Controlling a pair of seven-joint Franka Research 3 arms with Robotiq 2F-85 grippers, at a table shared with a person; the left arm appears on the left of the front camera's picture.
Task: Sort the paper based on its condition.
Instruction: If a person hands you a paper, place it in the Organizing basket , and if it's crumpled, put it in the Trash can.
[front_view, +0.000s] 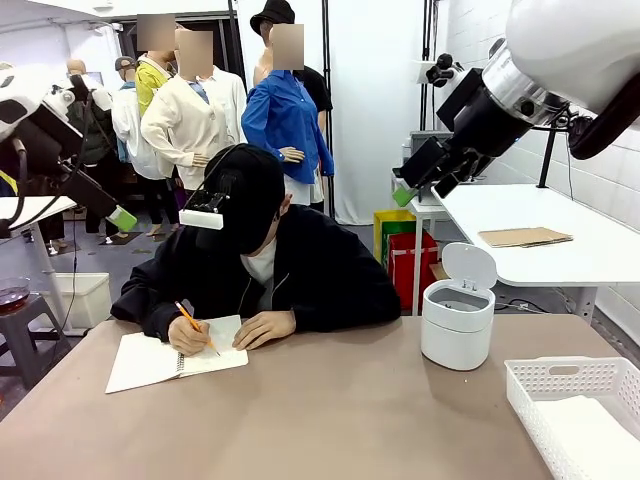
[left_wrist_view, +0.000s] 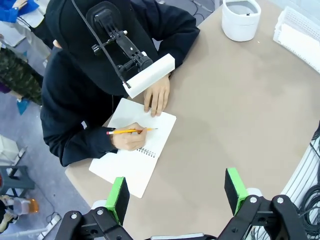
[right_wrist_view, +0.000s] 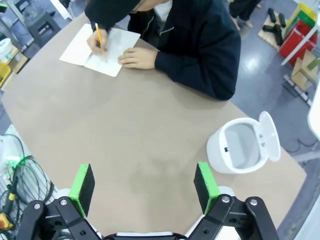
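Observation:
No loose paper lies directly on the table. At the table's far side a person writes with an orange pencil (front_view: 195, 326) (left_wrist_view: 131, 131) in an open spiral notebook (front_view: 150, 362) (left_wrist_view: 131, 162) (right_wrist_view: 82, 47), one hand resting on its page. My left gripper (front_view: 120, 217) (left_wrist_view: 177, 195) hangs high above the table's left side, open and empty, looking down on the notebook. My right gripper (front_view: 403, 196) (right_wrist_view: 145, 182) hangs high at the right, open and empty, over bare tabletop (right_wrist_view: 135, 130).
A white lidded bin (front_view: 457, 322) (left_wrist_view: 241, 21) (right_wrist_view: 239, 147) stands open at the right of the table. A white slotted basket (front_view: 560, 370) (left_wrist_view: 296, 22) sits at the near right corner. A brown cardboard sheet (front_view: 524, 237) lies on a white side table behind.

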